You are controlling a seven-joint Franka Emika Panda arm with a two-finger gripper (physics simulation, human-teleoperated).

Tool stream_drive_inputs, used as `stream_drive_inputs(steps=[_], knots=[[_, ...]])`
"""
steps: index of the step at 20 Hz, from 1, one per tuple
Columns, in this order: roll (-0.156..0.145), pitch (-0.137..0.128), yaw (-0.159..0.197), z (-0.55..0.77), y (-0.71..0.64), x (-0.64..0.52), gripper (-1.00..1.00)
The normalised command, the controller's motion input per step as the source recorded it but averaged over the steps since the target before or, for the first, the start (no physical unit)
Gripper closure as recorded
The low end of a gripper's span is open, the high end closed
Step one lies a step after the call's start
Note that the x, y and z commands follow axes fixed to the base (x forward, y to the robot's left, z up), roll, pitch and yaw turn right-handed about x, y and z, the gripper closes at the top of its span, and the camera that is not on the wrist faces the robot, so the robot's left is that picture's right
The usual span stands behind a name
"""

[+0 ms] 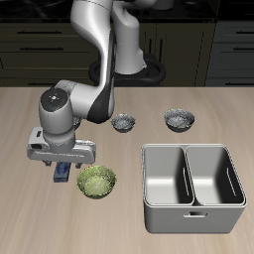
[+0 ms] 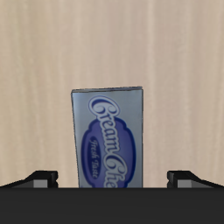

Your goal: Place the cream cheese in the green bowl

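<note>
Hand low over the cream cheese, beside the green bowl.
Hand (image 1: pixel 61 171) has its fingers spread apart, one each side of the cream cheese (image 2: pixel 108 137), not touching it in the wrist view; box lies flat on the table (image 1: pixel 40 213), label up. Green bowl (image 1: pixel 96 182) sits just beside the box, empty. Three grey bowls (image 1: pixel 123 122) farther back; grey two-compartment bin (image 1: pixel 192 186) well apart.
</note>
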Motion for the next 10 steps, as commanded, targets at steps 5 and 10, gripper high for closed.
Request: stream_drive_inputs(steps=[5, 10], knots=[[0.005, 0.033, -0.030, -0.26, -0.05, 0.00, 1.00], [0.001, -0.014, -0.027, 0.04, -0.04, -0.03, 1.00]])
